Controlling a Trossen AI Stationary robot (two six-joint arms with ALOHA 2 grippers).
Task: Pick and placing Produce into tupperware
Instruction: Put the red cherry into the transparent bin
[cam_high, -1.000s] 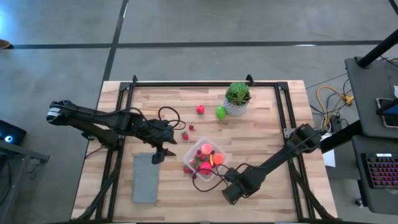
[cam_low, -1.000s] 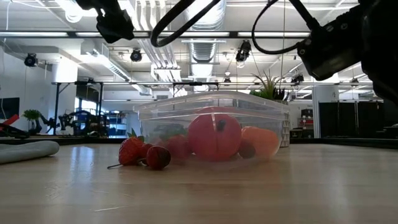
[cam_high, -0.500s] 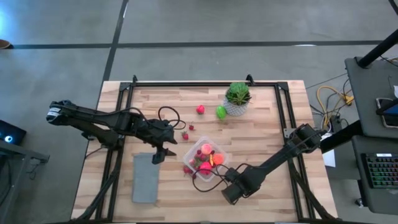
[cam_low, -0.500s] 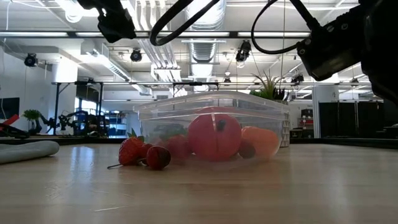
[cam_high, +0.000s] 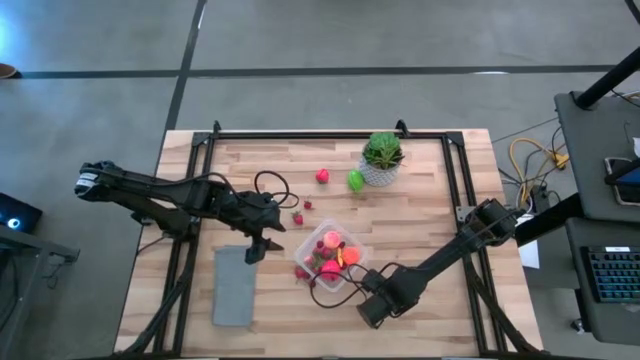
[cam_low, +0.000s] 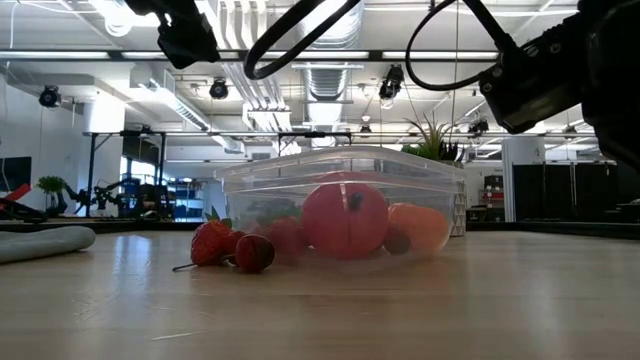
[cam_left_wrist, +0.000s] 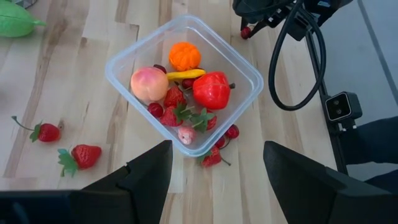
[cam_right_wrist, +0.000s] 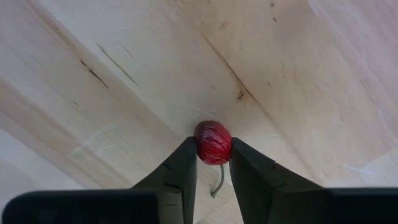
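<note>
The clear tupperware (cam_high: 358, 262) stands on the wood table, near its middle. It holds a pink piece (cam_left_wrist: 149, 84), an orange one (cam_left_wrist: 185, 56), a red one (cam_left_wrist: 211, 89) and small berries. Two strawberries (cam_left_wrist: 84, 155) lie loose on the table to its left, and cherries (cam_left_wrist: 211, 158) lie against its near wall. A red berry (cam_high: 322, 176) and a bright green piece (cam_high: 355, 180) lie near the far edge. My left gripper (cam_left_wrist: 214, 186) hangs open above the table, left of the box. My right gripper (cam_right_wrist: 213, 158) is off the box's near right corner (cam_high: 368, 312), shut on a dark red cherry (cam_right_wrist: 212, 142). My right gripper pinches the cherry's round body (cam_right_wrist: 212, 149) between its two fingertips (cam_right_wrist: 186, 155), one on each side. The stem (cam_right_wrist: 217, 183) runs back between the fingers. The fingers point down at the table, and the cherry is still on the wood.
A flat grey rectangle (cam_high: 233, 285) lies left of the box, under my left arm. A spiky green plant in a white pot (cam_high: 382, 155) stands near the far edge, beside the green piece. Bare wood lies to the right of the box and along the near edge.
</note>
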